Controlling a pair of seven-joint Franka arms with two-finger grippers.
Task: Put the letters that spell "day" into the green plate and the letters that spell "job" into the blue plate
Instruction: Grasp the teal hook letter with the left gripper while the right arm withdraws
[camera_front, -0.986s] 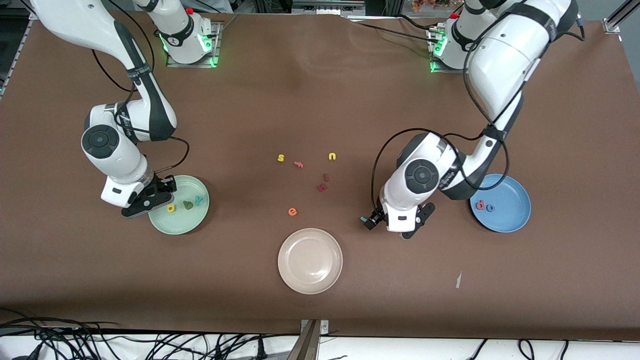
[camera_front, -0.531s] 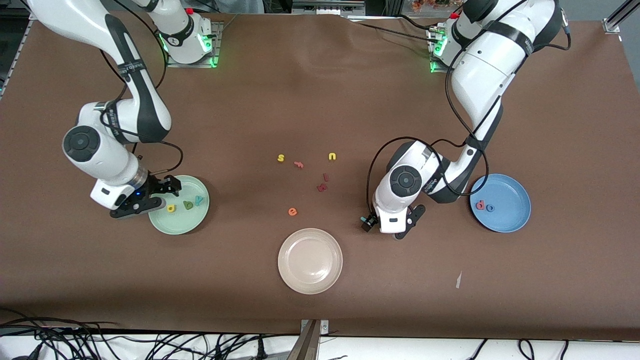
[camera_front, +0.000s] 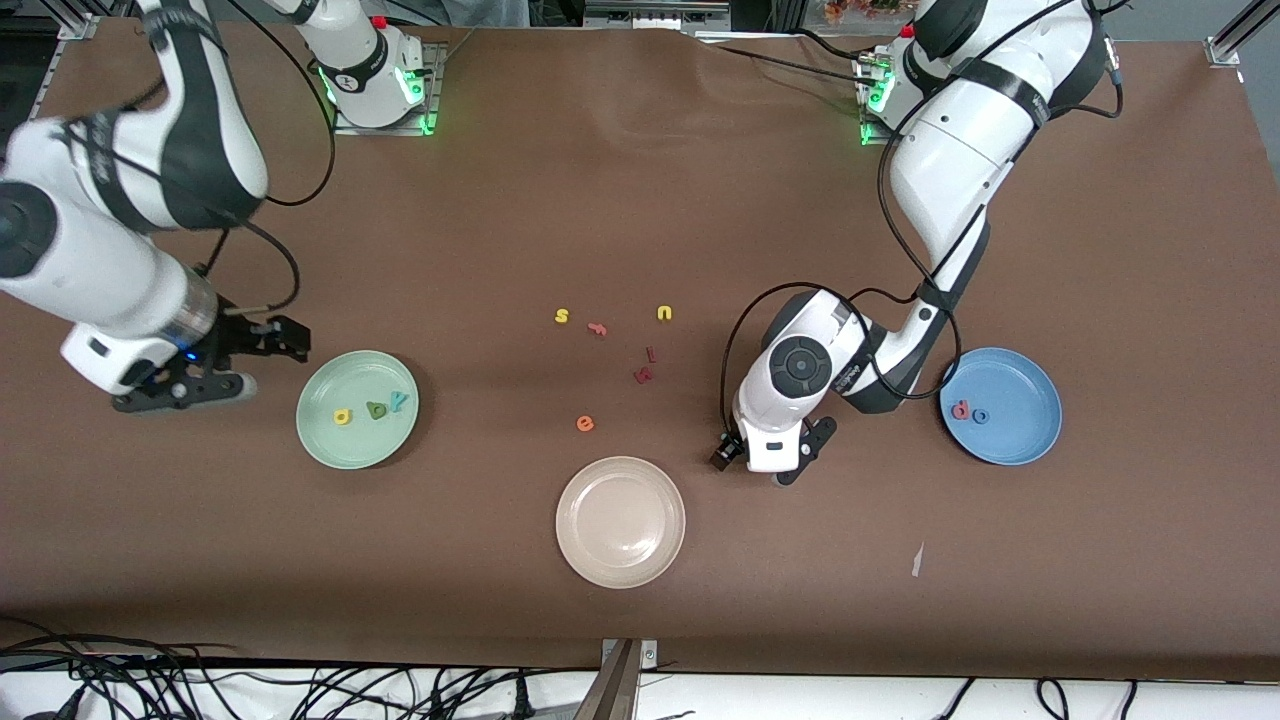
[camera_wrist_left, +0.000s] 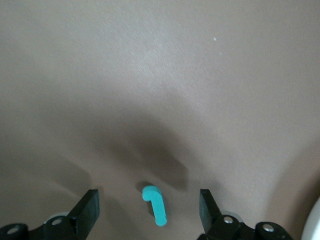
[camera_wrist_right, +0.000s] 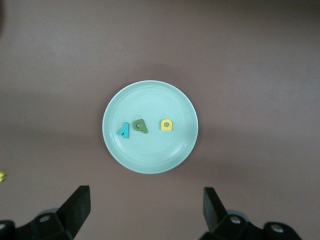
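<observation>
Over bare desk (camera_front: 640, 180), at nine o'clock from the green plate (camera_front: 322, 440) as the front view was read, the right gripper (camera_wrist_right: 146, 197) was held with its jaws wide apart and nothing between them. "Day" could be judged finished: the yellow d (camera_front: 342, 416), the dark green a (camera_front: 377, 409) and the teal y (camera_front: 399, 400) were laid in a row in that plate.

At the desk's middle a yellow s (camera_front: 561, 316), a pink f (camera_front: 598, 328), a yellow u (camera_front: 664, 313), two dark red letters (camera_front: 646, 365) and an orange e (camera_front: 585, 423) were scattered, with a beige-white plate (camera_front: 620, 575) at six o'clock from them.

At nine o'clock from the blue plate (camera_front: 1030, 440), the left gripper (camera_wrist_left: 149, 200) was lowered with its fingers parted to either side of the teal j (camera_wrist_left: 154, 204), which lay on the desk untouched. The pinkish-red b (camera_front: 961, 410) and the blue o (camera_front: 981, 416) were already in the blue plate, so only the j was left to be carried there.

The desk was covered in brown material, faintly creased. A pale scrap (camera_front: 917, 560) was seen at five o'clock, and cables (camera_front: 250, 690) were tangled along the six o'clock edge.
</observation>
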